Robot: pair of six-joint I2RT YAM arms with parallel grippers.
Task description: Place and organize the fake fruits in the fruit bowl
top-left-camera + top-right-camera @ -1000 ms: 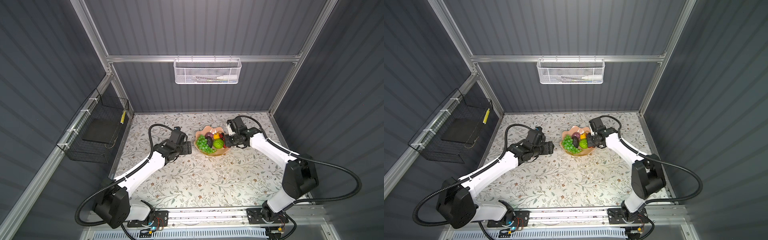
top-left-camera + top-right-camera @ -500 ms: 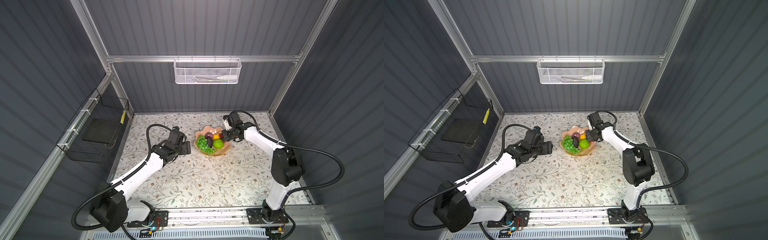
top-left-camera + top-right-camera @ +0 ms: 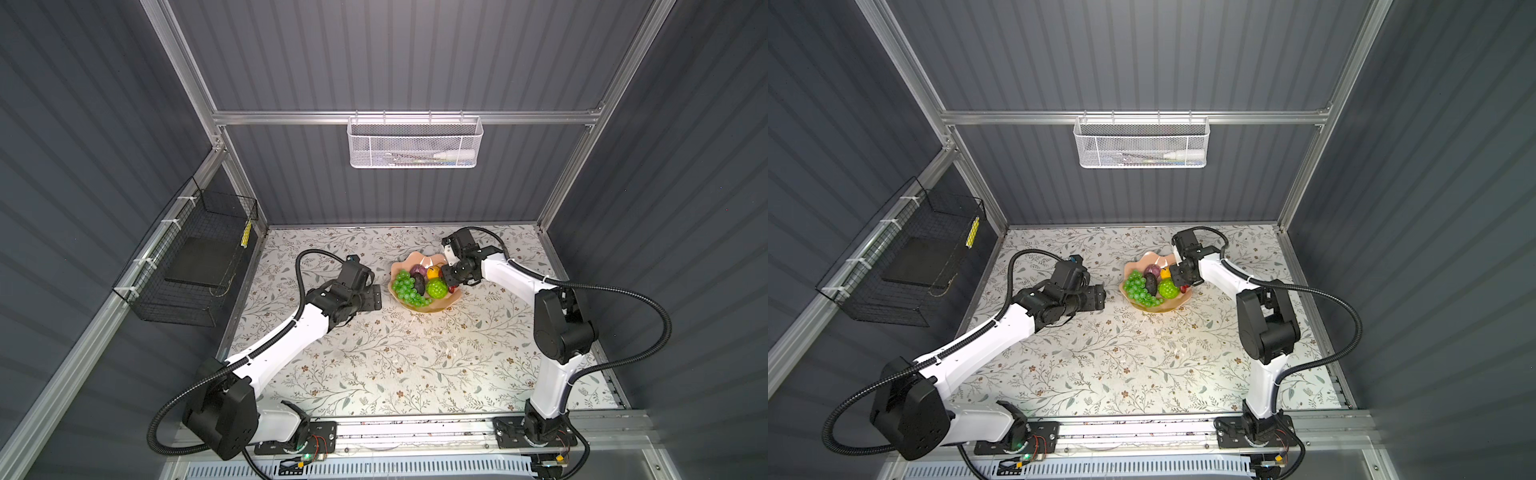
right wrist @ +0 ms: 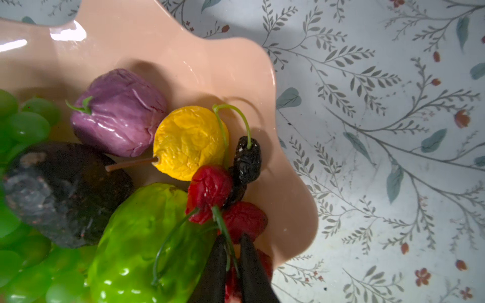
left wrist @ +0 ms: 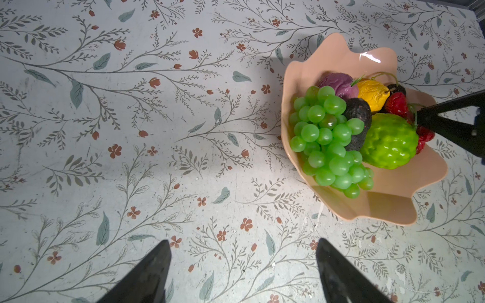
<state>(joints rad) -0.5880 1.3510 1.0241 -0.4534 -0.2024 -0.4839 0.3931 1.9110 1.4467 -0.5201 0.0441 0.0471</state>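
We see left gripper [image 5: 242,240] spread wide, empty, just beside the fruit bowl [image 5: 393,210], bowl holding grapes [image 5: 325,136], avocado [image 5: 358,112], green ball [image 5: 388,141], purple fruit [image 5: 338,82], yellow fruit [image 5: 372,94], cherries [image 5: 396,103] by the rim, right gripper [image 4: 233,237] at the cherries, jaws a slit apart round their stems, grip we cannot tell

On the right arm [image 3: 511,276], the elbow [image 3: 559,332] has swung from the right side of the frame toward the centre and upward in both top views. The upper link [image 3: 548,374] now stands nearly vertical in frame instead of leaning right. The wrist housing [image 3: 457,243] has moved toward the upper part of the frame, beyond the fruit bowl [image 3: 417,261]. The right gripper [image 4: 235,238] still points leftward onto the bowl's right rim. Its jaws, previously closed, appear slightly parted around the green stems of the cherries [image 4: 210,189]. On the left arm [image 3: 291,336], the shoulder housing [image 3: 220,419] has shifted slightly toward the lower left.
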